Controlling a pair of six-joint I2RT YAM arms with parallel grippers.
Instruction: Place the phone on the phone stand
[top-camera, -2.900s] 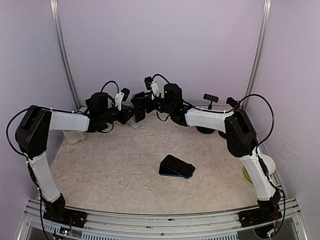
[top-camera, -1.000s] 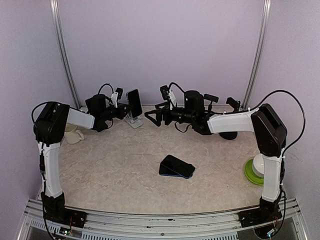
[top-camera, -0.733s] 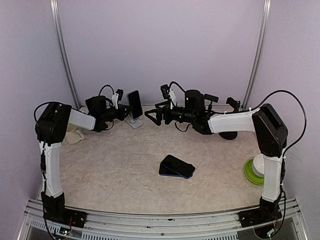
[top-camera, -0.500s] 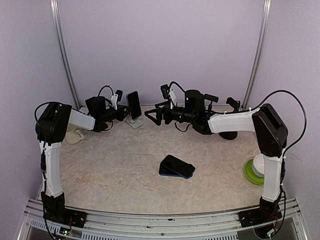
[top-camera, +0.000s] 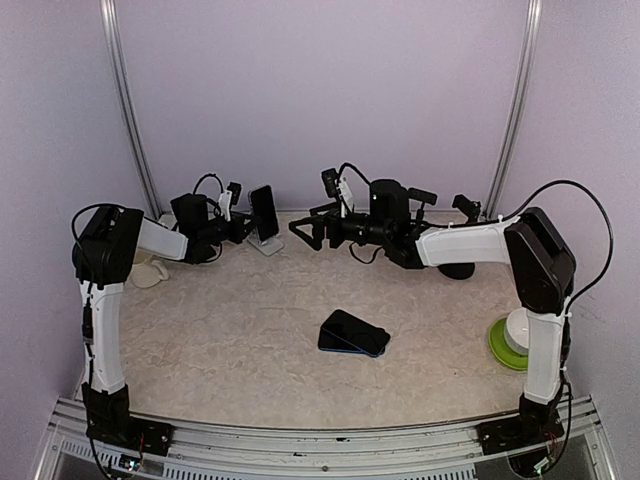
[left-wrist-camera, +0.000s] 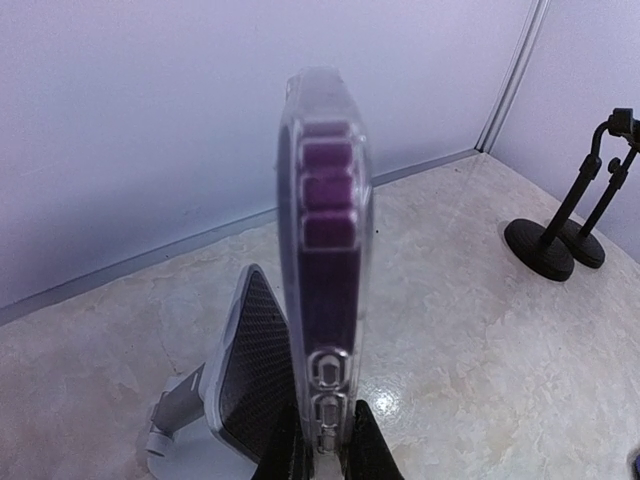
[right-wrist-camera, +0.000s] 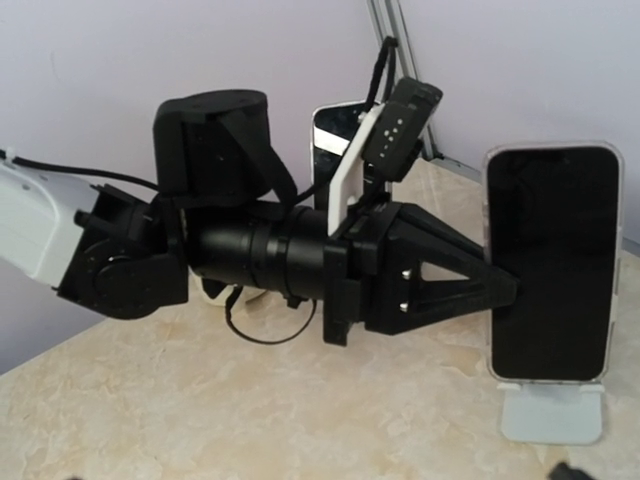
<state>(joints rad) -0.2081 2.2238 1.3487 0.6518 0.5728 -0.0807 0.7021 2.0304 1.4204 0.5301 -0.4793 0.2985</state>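
My left gripper is shut on the left edge of a black phone in a clear case. It holds the phone upright at the back left, over the grey phone stand. In the left wrist view the phone is edge-on between my fingertips, just in front of the stand's black mesh back. In the right wrist view the phone has its bottom edge at the stand's lip; I cannot tell if it rests there. My right gripper is open and empty, just right of the stand.
A second dark phone lies flat mid-table. Two black stands on round bases are at the back right. A white cup sits at the left wall. A green plate with a white cup is at the right edge.
My right gripper has let go of the phone and drawn back to the right. My left gripper has kept the phone and moved it slightly down and left onto the stand.
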